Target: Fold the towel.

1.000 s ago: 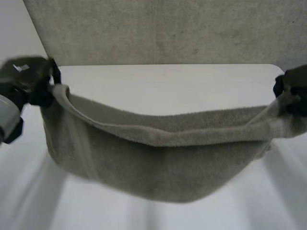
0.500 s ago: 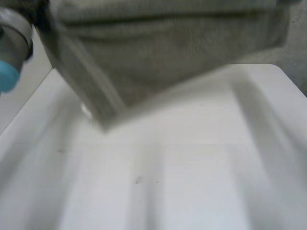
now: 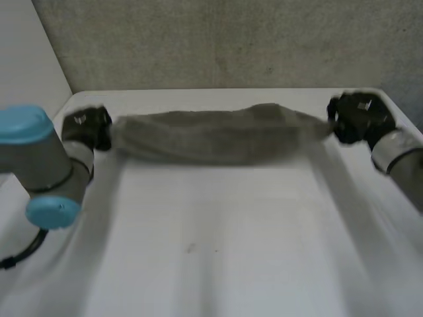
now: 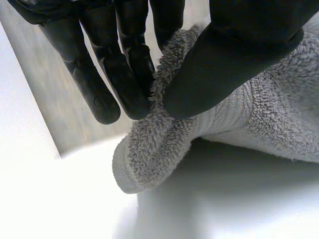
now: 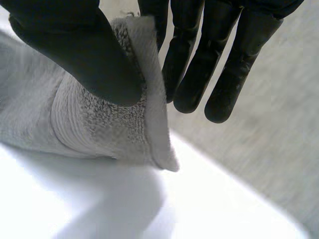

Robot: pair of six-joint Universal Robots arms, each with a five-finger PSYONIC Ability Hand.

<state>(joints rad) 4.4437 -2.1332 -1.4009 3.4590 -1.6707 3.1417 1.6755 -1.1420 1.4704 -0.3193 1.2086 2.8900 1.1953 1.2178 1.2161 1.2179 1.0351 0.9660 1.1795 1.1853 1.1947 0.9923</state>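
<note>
Since a second ago I've swung the towel (image 3: 218, 135) down and away from the camera, out to the far side of the table (image 3: 218, 264). It's now low there, stretched sideways between my two hands. My left hand (image 3: 89, 127) is at one end and my right hand (image 3: 357, 117) at the other, both near the table's far edge.

Left wrist view: my thumb (image 4: 234, 59) squeezes a bunched corner of cloth against straight fingers (image 4: 127, 74), so it's a pinch. Right wrist view: same deal, thumb (image 5: 75, 50) clamping the hem against one finger, the other fingers (image 5: 219, 64) hanging straight and free beside it.

Progress, my read: not far along. The towel is gathered into a sagging roll, not a flat fold, and no neat edge-to-edge layer shows. Still to do: lay it down flat, bring one half over the other, line up the edges, let go. I can't tell whether the middle touches the table or hangs just above it; at both corners there's shadow underneath.

Look: grey terry, thick and floppy, with a ribbed band beside the hem and loops fuzzy at the edge.
</note>
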